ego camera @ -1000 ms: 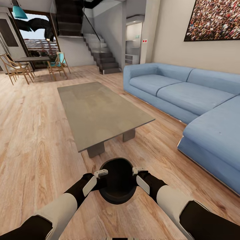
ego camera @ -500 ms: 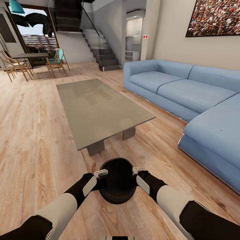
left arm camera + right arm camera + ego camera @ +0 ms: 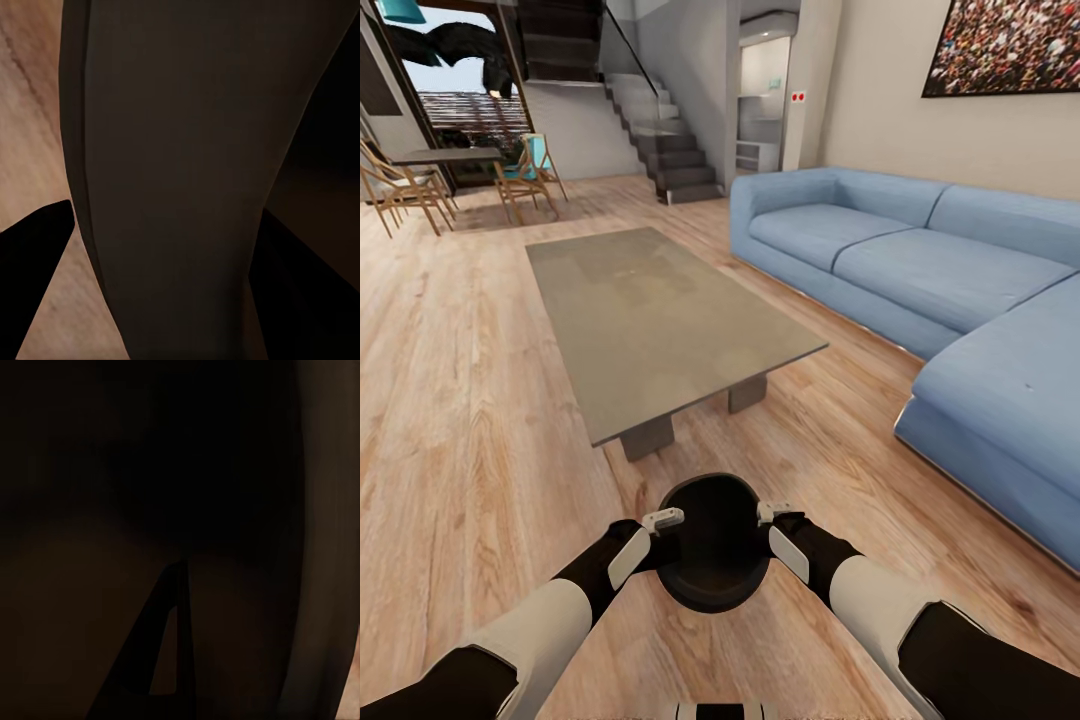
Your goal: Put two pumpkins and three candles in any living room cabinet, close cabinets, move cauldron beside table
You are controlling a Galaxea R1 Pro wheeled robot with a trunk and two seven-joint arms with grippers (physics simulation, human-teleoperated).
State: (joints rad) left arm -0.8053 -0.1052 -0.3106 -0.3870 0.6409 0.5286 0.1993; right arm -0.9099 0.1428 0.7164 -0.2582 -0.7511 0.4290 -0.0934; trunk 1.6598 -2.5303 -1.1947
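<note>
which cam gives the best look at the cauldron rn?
Head view: the whole cauldron shows between left gripper and right gripper, near the table. Both wrist views show just close dark wall.

We see the cauldron, a glossy black rounded pot with a wide oval mouth, upright and held between our two arms, above the wooden floor. Its rim faces up, and its dark interior appears empty. In the left wrist view the cauldron appears as a broad dark wall against pale floor; in the right wrist view the cauldron is almost uniformly dark. Ahead of it we see the table, long, low and rectangular, with a glossy grey-beige top on short block legs. The cauldron is near its closest end, apart from it.
</note>
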